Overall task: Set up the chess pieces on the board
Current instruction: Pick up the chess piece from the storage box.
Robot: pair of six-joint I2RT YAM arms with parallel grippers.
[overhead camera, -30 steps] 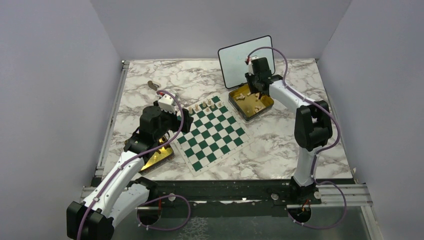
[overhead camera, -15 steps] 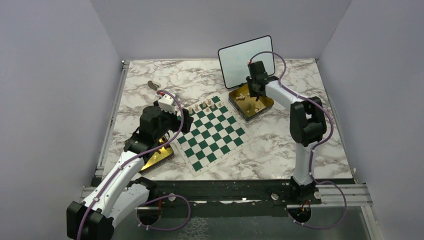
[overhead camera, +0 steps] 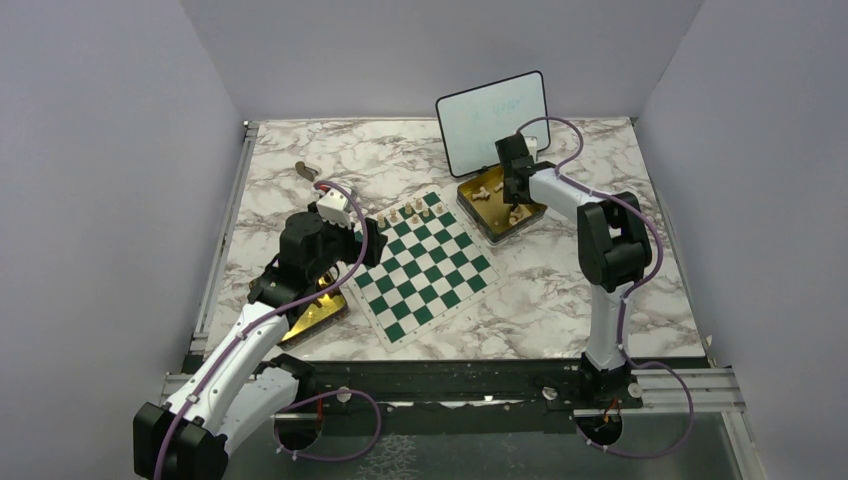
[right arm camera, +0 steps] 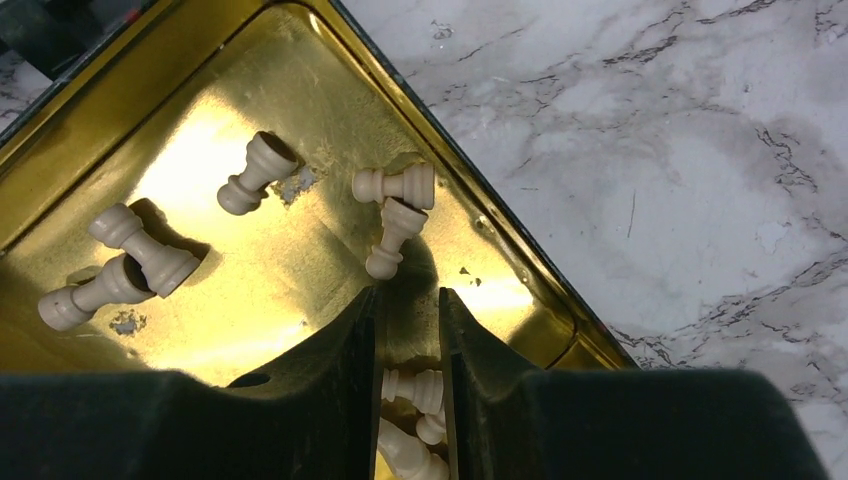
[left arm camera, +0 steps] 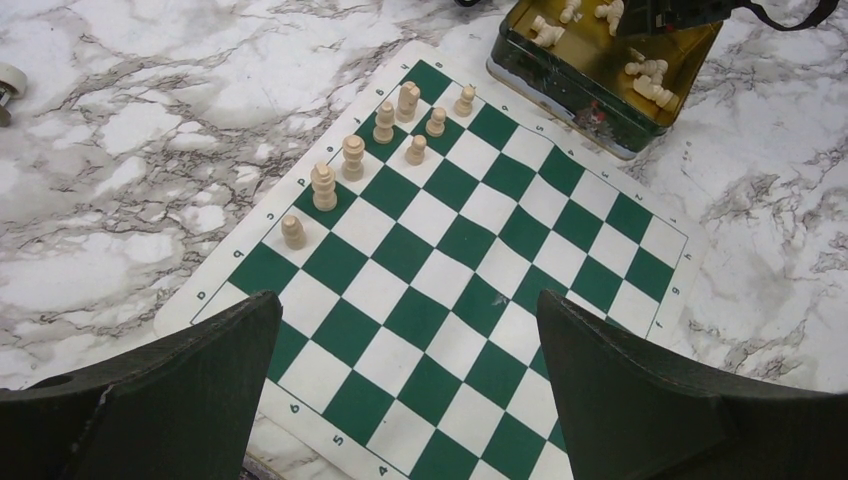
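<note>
The green and white board (overhead camera: 425, 265) lies at the table's middle; it also shows in the left wrist view (left arm camera: 470, 280). Several pale chess pieces (left arm camera: 352, 157) stand along its far-left edge. More pale pieces (right arm camera: 392, 235) lie loose in a gold tin (right arm camera: 480, 215) beside the board's far corner (overhead camera: 538, 208). My left gripper (left arm camera: 405, 400) is open and empty above the board's near-left part. My right gripper (right arm camera: 408, 300) reaches down into the tin. Its jaws stand a narrow gap apart. A pale piece (right arm camera: 415, 388) lies across that gap; I cannot tell whether it is gripped.
A small framed whiteboard (overhead camera: 493, 120) stands behind the tin. A second gold tin (overhead camera: 322, 310) sits under my left arm at the board's left. A small brown object (overhead camera: 306, 170) lies at the far left of the marble table. Grey walls close in three sides.
My right gripper has sunk lower into the gold tin and shifted slightly towards the front. The left arm has not moved.
</note>
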